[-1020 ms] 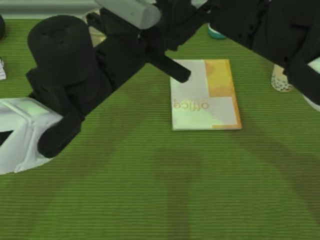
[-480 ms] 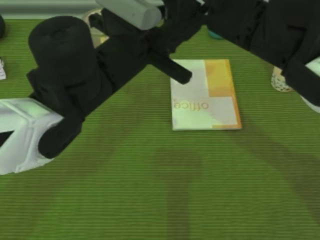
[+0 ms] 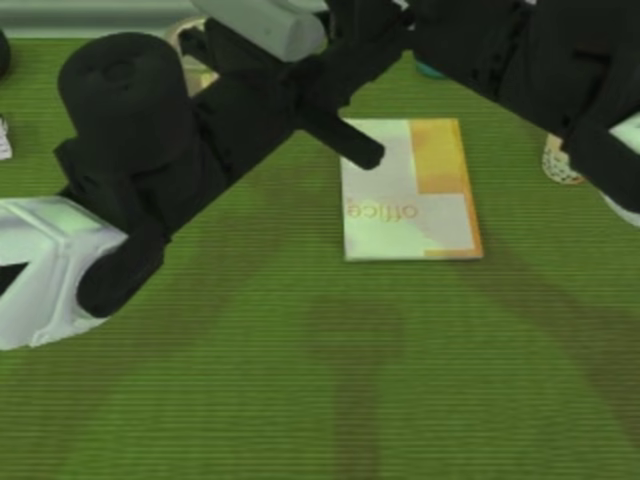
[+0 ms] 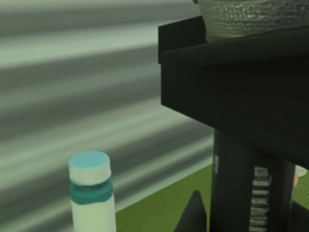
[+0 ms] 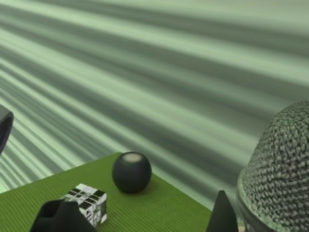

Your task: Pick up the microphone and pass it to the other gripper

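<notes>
Grey mesh microphone [image 5: 277, 169], orange-white booklet [image 3: 410, 190], green table [image 3: 300, 380]

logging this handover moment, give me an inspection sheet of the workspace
surface: green mat, bare across the near half.
job's things: microphone, black handle end over the booklet's corner; its grey mesh head fills the right wrist view's edge.
clutter: booklet flat at centre; white bottle with teal cap; dark ball; patterned cube; speckled thing at the right edge, half hidden.
grippers: left gripper and right gripper meet high over the far centre, both beside the microphone; grip not readable.
cables: nothing seen.
surroundings: striped grey-green wall behind the table.
</notes>
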{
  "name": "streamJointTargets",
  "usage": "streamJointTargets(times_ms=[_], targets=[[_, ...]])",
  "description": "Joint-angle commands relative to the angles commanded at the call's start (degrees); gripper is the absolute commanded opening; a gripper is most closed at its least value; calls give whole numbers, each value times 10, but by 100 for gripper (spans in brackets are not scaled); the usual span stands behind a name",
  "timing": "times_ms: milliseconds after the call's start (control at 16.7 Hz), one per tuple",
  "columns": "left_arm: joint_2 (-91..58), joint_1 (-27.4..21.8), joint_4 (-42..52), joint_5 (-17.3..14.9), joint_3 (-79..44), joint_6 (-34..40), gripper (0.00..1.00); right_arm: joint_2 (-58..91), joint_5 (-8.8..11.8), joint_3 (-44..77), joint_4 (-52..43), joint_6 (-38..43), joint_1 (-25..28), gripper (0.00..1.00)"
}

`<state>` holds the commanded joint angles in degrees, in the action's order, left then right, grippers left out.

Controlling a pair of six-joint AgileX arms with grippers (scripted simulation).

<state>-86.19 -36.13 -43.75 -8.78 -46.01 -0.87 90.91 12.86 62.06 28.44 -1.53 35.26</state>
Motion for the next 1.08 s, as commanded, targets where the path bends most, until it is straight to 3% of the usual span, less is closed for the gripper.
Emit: streamJointTargets(times_ms=[180,960,1080], targets=[[0,0,0,0,0,0,0,0,0,0,0,0,0,0],[0,0,0,0,0,0,98,0,0,0,0,0,0,0],[0,0,0,0,0,0,100,0,0,0,0,0,0,0]])
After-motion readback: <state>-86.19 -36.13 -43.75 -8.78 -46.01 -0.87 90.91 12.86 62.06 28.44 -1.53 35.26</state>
